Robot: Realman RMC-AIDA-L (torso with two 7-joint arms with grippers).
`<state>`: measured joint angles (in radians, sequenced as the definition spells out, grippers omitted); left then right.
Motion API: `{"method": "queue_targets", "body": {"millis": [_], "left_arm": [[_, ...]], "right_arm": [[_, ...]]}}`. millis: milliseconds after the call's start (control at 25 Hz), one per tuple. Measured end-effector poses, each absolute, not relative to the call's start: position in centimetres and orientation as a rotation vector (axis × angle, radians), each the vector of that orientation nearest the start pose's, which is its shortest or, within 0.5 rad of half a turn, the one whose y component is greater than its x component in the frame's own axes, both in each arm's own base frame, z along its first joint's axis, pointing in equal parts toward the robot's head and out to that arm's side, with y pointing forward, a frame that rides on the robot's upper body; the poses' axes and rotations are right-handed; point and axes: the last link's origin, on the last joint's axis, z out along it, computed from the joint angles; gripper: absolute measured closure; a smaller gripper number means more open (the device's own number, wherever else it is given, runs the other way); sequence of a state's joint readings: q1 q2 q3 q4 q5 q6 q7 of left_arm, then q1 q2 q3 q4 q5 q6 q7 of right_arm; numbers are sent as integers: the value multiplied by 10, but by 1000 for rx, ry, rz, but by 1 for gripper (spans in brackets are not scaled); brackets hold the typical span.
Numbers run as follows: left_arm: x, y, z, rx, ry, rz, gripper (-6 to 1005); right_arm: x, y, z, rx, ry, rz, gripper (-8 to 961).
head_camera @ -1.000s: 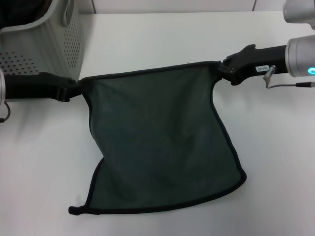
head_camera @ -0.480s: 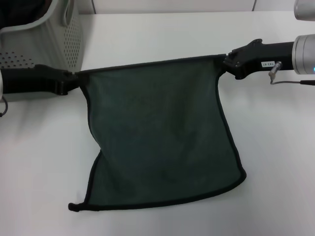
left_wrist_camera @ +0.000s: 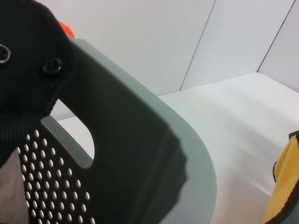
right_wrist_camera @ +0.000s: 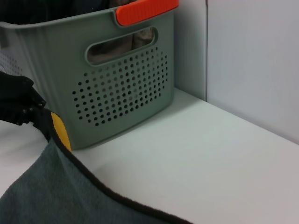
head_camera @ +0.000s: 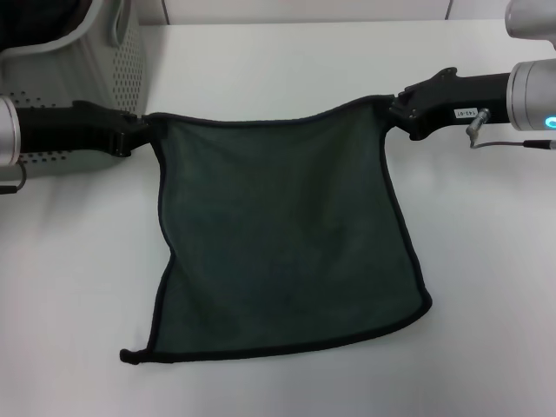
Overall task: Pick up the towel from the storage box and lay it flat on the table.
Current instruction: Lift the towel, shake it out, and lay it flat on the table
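Towel (head_camera: 287, 243) hangs stretched crosswise between 2 end effectors.

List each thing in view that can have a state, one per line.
towel: out of the box, spread green side up, near edge on the table, far corners held.
storage box: upright, at the table's far left.
left gripper: shut on one far corner.
right gripper: shut on the other.
table: bears both.

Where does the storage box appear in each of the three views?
Head view: the storage box sits in the far left corner, behind the left claw.
Left wrist view: its rim and slot handle fill the centre.
Right wrist view: its perforated wall stands across the table.
Shared landmark: the towel.
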<state>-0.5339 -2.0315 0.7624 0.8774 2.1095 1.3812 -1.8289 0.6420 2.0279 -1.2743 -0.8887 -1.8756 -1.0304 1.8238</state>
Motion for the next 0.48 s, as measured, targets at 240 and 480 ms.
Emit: {"method": "queue_targets", "body": {"millis": [240, 480], "left_arm": [[-273, 370, 48, -2502, -943, -416, 966], [-276, 370, 48, -2485, -954, -414, 953]], "right_arm": [[182, 414, -13, -2609, 555, 353, 933], [182, 413, -12, -2611, 555, 355, 932]]}}
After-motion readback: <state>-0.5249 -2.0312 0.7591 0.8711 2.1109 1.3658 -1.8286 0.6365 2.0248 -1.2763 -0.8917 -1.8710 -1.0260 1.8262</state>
